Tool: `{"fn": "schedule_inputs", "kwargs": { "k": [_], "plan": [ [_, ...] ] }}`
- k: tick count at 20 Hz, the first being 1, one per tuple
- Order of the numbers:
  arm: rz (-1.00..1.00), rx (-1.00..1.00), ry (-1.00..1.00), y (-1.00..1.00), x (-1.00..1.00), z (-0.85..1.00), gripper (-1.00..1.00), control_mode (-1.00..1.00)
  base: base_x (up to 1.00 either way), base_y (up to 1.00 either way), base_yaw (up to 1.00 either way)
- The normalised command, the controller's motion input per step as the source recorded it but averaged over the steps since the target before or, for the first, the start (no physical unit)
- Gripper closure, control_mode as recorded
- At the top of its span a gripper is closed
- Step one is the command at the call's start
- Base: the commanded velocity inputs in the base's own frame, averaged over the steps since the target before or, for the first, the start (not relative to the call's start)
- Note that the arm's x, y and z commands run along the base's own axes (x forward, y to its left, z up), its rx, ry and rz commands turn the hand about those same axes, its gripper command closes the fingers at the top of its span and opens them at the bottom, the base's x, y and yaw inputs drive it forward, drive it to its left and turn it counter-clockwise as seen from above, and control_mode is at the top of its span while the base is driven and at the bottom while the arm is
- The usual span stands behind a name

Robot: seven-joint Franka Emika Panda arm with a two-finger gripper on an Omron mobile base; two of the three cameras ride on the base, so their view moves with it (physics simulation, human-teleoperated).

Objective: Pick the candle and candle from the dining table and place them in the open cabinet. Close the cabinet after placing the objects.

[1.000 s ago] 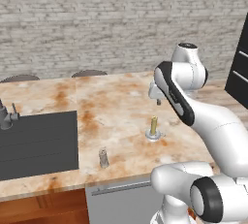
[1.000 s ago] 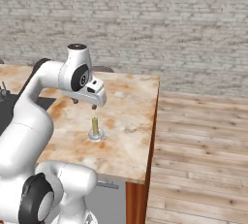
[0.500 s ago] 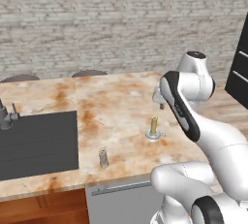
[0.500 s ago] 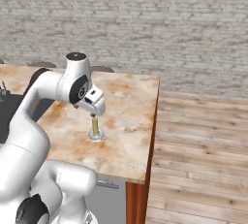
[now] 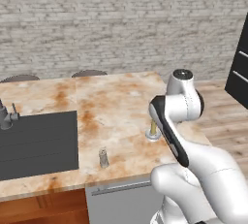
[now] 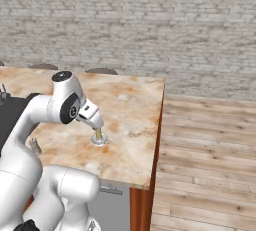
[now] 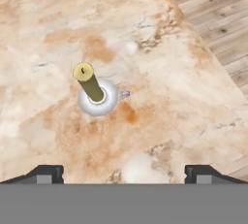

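1. Nearest the base, the short grey candle (image 5: 103,157) stands upright near the front edge of the dining table (image 5: 116,106), well apart from the arm and just right of the dark sink (image 5: 36,143). It is not being worked on yet and has not shifted since a second ago.

2. Farther in and to the right, the taper candle (image 7: 89,82) stands upright in its round silver holder (image 7: 98,100), near the table's right end. It too sits where it did a second ago.

3. The gripper (image 7: 123,172) hangs above the taper with its jaws spread wide and nothing between them. In the hand view the taper lies off toward one finger tip, not on the midline.

4. To do this reach well, I judge the hand should first centre over the taper stem, then come straight down so both fingers pass beside it without knocking it. Closing low on the stem, just above the holder, looks steadier than pinching the tip.

5. Compared with a second ago, the arm has swung its wrist over and lowered toward the taper; the jaws were already this wide.

6. Farthest off, the brick wall (image 5: 121,24) runs behind the table.
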Motion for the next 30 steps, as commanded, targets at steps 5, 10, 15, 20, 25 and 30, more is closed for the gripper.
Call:
{"fn": "schedule_inputs", "kwargs": {
  "k": [5, 10, 15, 20, 25, 30],
  "plan": [
    [-0.10, -0.05, 0.00, 0.32, 0.01, -0.10, -1.00, -1.00, 0.00, 0.00, 0.00],
    [-0.07, -0.05, 0.01, 0.16, 0.05, -0.15, -1.00, -1.00, 0.00, 0.00, 0.00],
    [-0.11, -0.06, 0.00, 0.04, 0.15, -0.34, -1.00, -1.00, 0.00, 0.00, 0.00],
    [-0.12, -0.06, 0.00, 0.06, 0.15, -0.31, -1.00, -1.00, 0.00, 0.00, 0.00],
    [-0.09, -0.02, -0.01, -0.01, 0.00, -0.13, -1.00, -1.00, 0.00, 0.00, 0.00],
    [-0.02, 0.18, -0.11, -0.44, -0.58, 0.00, -1.00, -1.00, 0.00, 0.00, 0.00]
  ]
}}
